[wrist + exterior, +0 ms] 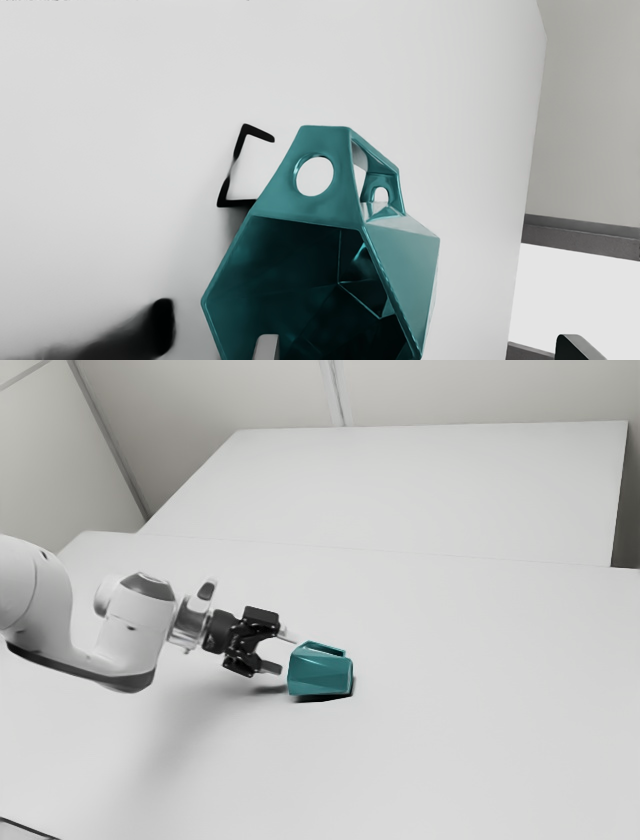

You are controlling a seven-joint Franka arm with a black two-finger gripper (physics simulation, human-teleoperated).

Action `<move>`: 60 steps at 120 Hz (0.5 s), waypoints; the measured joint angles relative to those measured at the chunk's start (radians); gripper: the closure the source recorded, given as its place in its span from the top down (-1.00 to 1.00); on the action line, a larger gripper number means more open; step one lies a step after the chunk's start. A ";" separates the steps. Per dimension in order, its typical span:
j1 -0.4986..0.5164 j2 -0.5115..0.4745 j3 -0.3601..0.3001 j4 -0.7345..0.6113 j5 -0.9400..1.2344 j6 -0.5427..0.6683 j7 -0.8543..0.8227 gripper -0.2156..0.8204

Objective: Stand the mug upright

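In the exterior view, the mug (321, 672) lies on its side on the table (470, 700), its handle (336, 649) uppermost. The end effector (289, 654) is just beside it, low over the table, with its two fingers wide apart and nothing held between them.

In the wrist view, the mug's six-sided mouth (300, 280) faces the end effector. One finger (267, 348) shows in front of the mouth, the other stands out past the near side wall (406, 270); whether the first reaches inside I cannot tell. The mug looks stiff, glazed or hard plastic, likely light, and its smooth flat facets could slip under a loose pinch. If ceramic, it could chip when dropped.

The side wall at the rim seems the best place to take hold, one finger within and one without; the holed handle is thinner and may let the body swing. Turning it up calls for a slow tilt, mouth to the ceiling, base set flat. Within are bare inner facets; the depth is too dark to rule out contents.
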 joint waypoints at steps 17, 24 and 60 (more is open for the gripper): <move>-0.022 0.031 -0.003 0.007 -0.052 0.003 0.045 0.58; -0.034 0.040 -0.007 0.011 -0.072 0.006 0.060 0.58; -0.071 0.050 -0.016 0.020 -0.136 0.015 0.117 0.30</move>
